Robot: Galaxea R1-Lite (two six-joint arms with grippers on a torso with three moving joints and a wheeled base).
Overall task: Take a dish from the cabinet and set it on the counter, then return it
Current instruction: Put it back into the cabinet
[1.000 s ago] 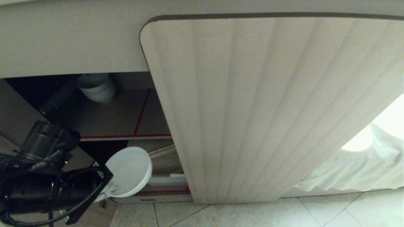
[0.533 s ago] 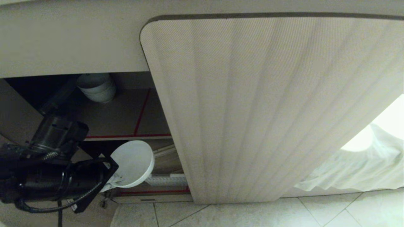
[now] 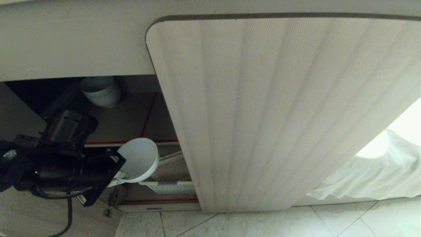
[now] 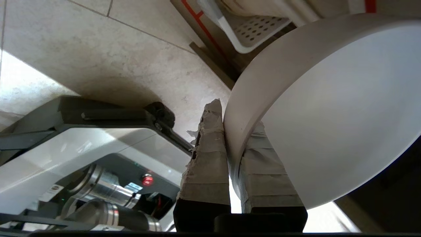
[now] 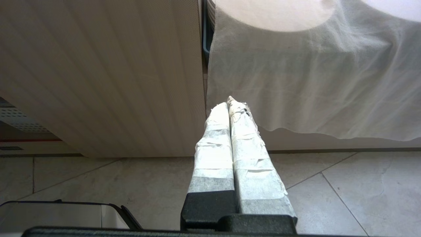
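The dish, a small plain white bowl, hangs tilted at the open left side of the cabinet, level with the red-taped front edge of the brown shelf. My left gripper is shut on its rim. In the left wrist view the taped fingers pinch the wall of the dish, one outside and one inside, and the left gripper points toward the cabinet's lower shelf. My right gripper is shut and empty, low over the floor beside the fluted door. The counter is out of view.
A nested pile of white bowls stands at the back of the upper shelf. A white perforated rack lies on the lower shelf below the dish. The fluted door fills the middle. A white cloth hangs at right above the tiled floor.
My left arm has pushed toward the cabinet opening, carrying the dish along at about the same height. The right arm has not moved.
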